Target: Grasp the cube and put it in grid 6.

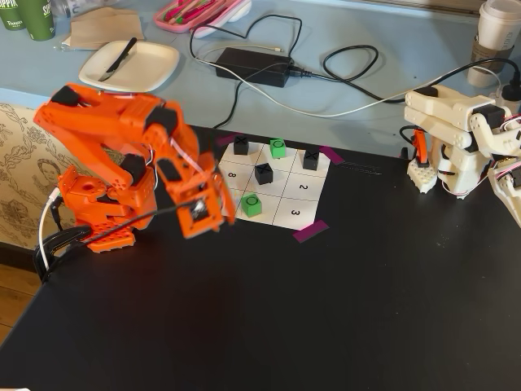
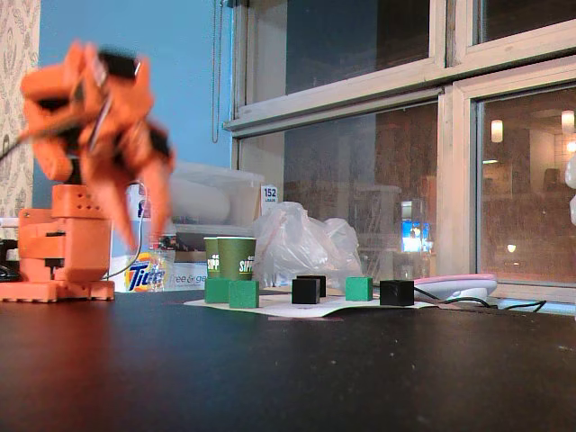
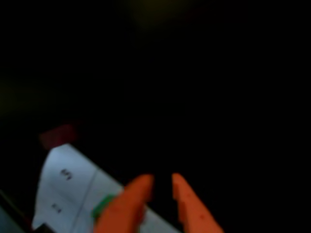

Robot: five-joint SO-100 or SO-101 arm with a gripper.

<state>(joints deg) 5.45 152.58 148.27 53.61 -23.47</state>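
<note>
Arm hanging above the grid's near-left edge, nothing held.
Jaws (image 3: 163, 180) slightly parted and empty; the cube is already in grid 6, so move the arm away without grasping again.

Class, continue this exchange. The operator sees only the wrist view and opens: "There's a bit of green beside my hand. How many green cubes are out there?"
Observer: Three green cubes show in the table-level fixed view.
Operator: Any other cubes?
Observer: Three black cubes stand on the paper grid, each in its own cell.
Operator: Where is my hand?
Observer: The hand hangs clear of the table at the grid's left edge, as the higher fixed view shows it.
</note>
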